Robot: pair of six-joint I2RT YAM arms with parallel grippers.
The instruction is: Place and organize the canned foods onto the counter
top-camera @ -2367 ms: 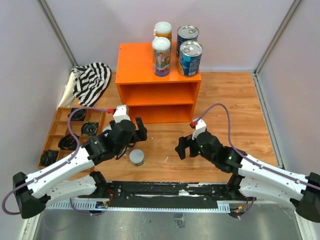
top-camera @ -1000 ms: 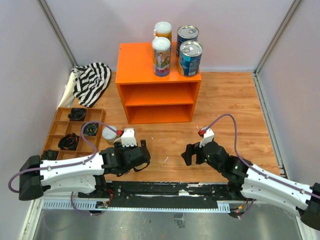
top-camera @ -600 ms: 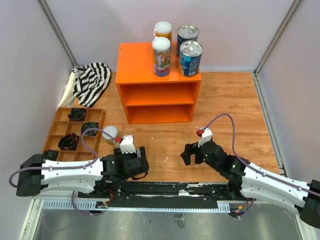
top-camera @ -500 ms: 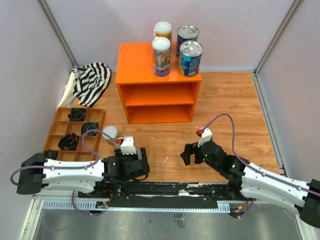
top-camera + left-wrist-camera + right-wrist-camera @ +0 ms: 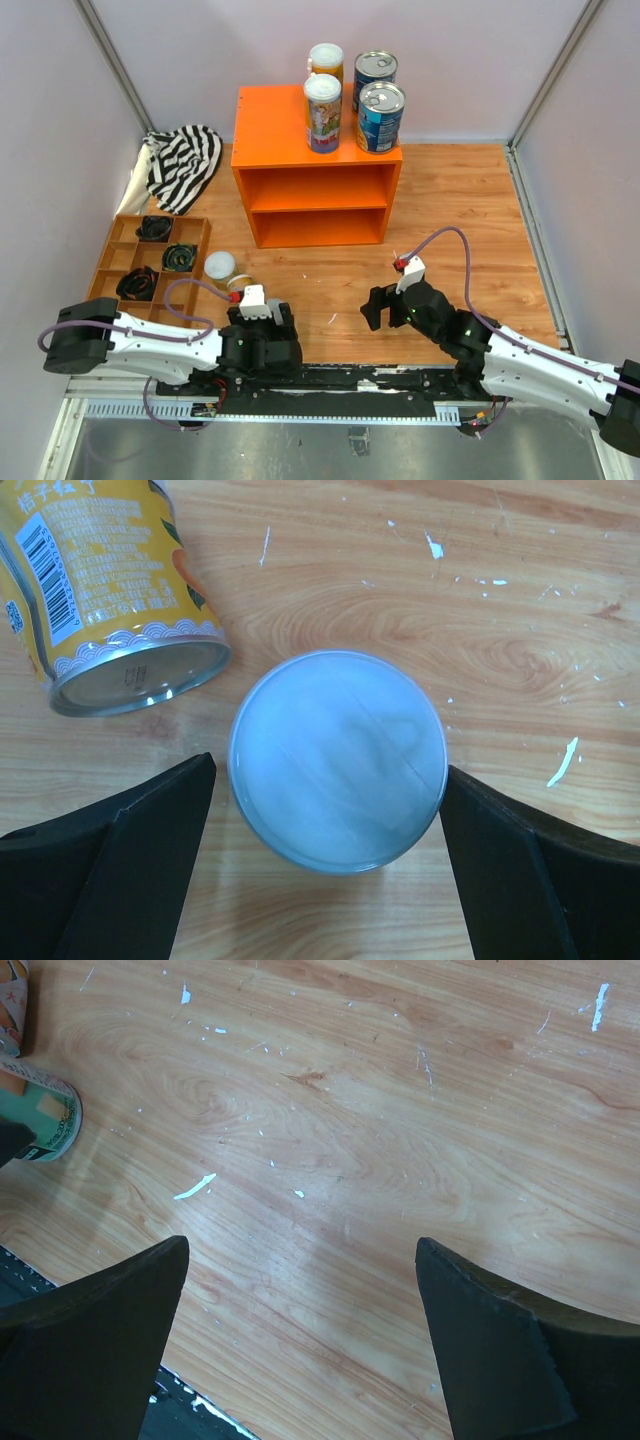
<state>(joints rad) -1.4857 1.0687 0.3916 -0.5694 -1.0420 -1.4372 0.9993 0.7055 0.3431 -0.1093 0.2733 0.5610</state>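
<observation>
The orange counter (image 5: 275, 125) holds two tall slim cans (image 5: 322, 112) and two blue-labelled cans (image 5: 381, 116) on its top at the right. My left gripper (image 5: 262, 338) is open low over the floor near the front edge. In the left wrist view its jaws (image 5: 328, 772) stand either side of an upright white-lidded small can (image 5: 338, 758), with small gaps. A yellow small can (image 5: 110, 590) lies on its side beside it; it also shows in the top view (image 5: 221, 268). My right gripper (image 5: 385, 306) is open and empty over bare floor (image 5: 300, 1245).
A brown compartmented tray (image 5: 110, 262) with black items sits at the left. A striped cloth (image 5: 185, 160) lies behind it. The edge of a can (image 5: 45, 1125) shows at the left of the right wrist view. The arms' base rail runs along the front edge.
My left arm has drawn back toward the front edge and lowered over the upright small can, which uncovers the lying yellow can. My right arm pulled back slightly, then stayed still.
</observation>
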